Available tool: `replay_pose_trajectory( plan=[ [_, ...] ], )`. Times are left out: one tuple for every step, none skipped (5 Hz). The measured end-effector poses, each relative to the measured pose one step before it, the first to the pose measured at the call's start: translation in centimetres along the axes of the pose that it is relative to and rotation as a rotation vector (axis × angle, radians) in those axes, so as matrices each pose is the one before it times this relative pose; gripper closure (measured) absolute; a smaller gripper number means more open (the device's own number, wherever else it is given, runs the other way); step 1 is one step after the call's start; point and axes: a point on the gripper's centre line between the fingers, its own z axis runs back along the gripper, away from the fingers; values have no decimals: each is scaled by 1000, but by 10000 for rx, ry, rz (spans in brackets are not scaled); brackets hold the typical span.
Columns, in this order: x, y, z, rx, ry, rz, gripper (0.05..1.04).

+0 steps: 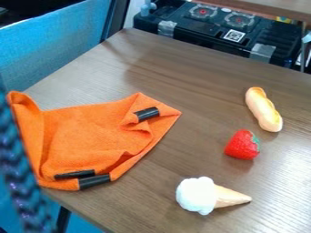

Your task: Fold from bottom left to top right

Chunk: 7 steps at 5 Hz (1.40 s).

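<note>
"One orange cloth (91, 132) lay rumpled across the left part of the wooden table (146, 200), seen from the camera at a slant. How did it look to handle?"

"Light and floppy, I judged, with enough nap not to slip much. Nothing fragile about it. The black strips (94, 181) near its lower edge were probably a bit stiffer."

"So where was the best hold?"

"At the lower left corner, I thought, pinching just the upper layer, since the cloth was already creased there. Then a low, diagonal carry towards the right-hand corner."

"And the gripper, was it holding anything?"

"I couldn't tell."

"What about edges?"

"That lower left corner sat right by the table's edge, so a pinch from outside could have pushed it over. A dark, blurred braid (18, 177) stood in front on that side, too."

"Any room on the right?"

"Bare wood lay beyond the cloth. The strawberry (242, 144), ice cream cone (203, 195) and bread roll (264, 109) were all apart from it; only a fold swung too wide would have threatened them."
</note>
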Motion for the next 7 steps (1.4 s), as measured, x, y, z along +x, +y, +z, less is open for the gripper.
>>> replay_pose_trajectory(
  plan=[
    [973, -20, -1290, 432, 350, 20, 83],
    [1232, -505, -886, -147, 191, 40, 84],
    [1077, -421, -235, -266, 18, 94, 140],
    [252, -248, 10, -175, 20, 273, 422],
    [11, 59, -38, 44, 104, 43, 721],
    [117, 49, 532, -172, -20, 19, 924],
    [316, 28, 1235, -309, 18, 178, 999]
  ],
)
